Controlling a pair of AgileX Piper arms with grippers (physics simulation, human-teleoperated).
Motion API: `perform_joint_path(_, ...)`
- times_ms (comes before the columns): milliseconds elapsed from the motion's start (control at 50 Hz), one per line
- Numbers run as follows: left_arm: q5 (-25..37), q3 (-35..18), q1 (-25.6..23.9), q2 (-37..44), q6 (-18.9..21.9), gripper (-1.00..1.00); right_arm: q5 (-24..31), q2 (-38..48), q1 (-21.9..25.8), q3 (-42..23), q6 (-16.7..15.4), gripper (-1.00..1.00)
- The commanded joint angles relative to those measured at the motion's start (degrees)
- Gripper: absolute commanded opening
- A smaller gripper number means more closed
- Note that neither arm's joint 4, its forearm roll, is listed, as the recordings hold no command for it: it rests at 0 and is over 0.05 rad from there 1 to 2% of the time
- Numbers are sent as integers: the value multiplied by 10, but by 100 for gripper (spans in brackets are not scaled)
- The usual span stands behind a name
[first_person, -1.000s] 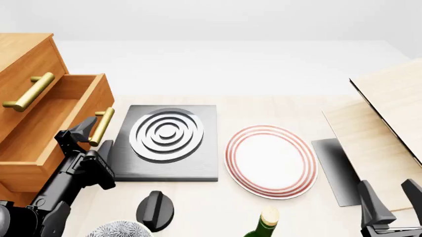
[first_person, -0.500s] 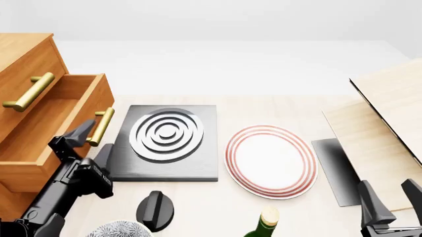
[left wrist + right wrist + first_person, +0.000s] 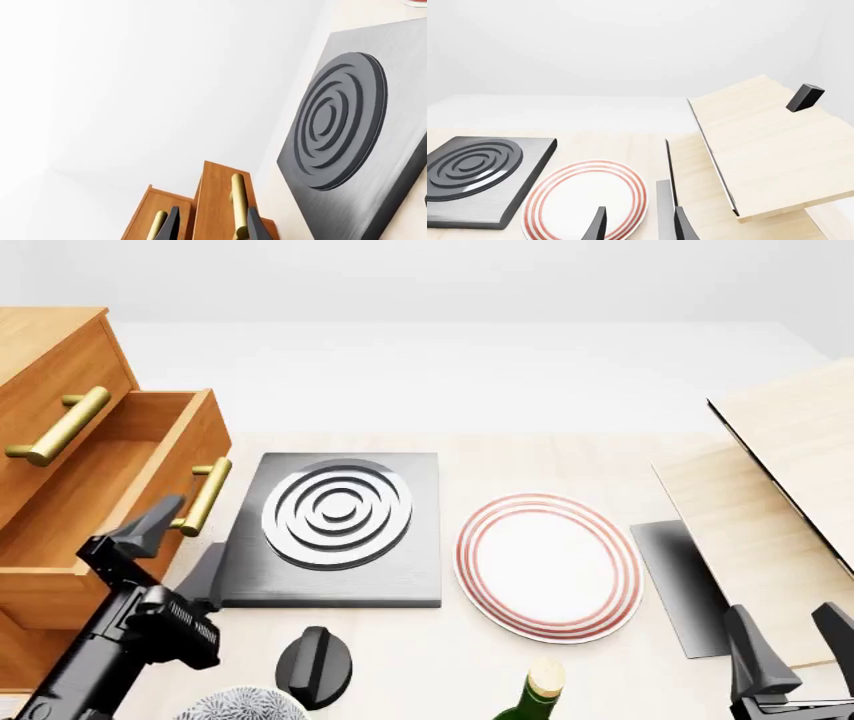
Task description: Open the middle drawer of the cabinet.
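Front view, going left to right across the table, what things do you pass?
cabinet → middle drawer → grey ringed slab → red-rimmed plate → pale wooden board structure

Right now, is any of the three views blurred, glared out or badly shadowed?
Front view: sharp and evenly lit, soft shadows only, the middle drawer and left gripper crisp. Left wrist view: sharp but steeply tilted, a blank white background filling much of it, the dark ringed slab clear. Right wrist view: clear, no glare on the plate.
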Motion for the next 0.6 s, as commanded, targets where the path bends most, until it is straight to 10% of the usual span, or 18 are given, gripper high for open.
perform_joint_path(20,-3,24,-27,-43,-20,100,-1,-4,-3,0,1,100)
perform_joint_path(600,-3,40,-94,-115,-111,100,-1,-4,-4,0,2,100)
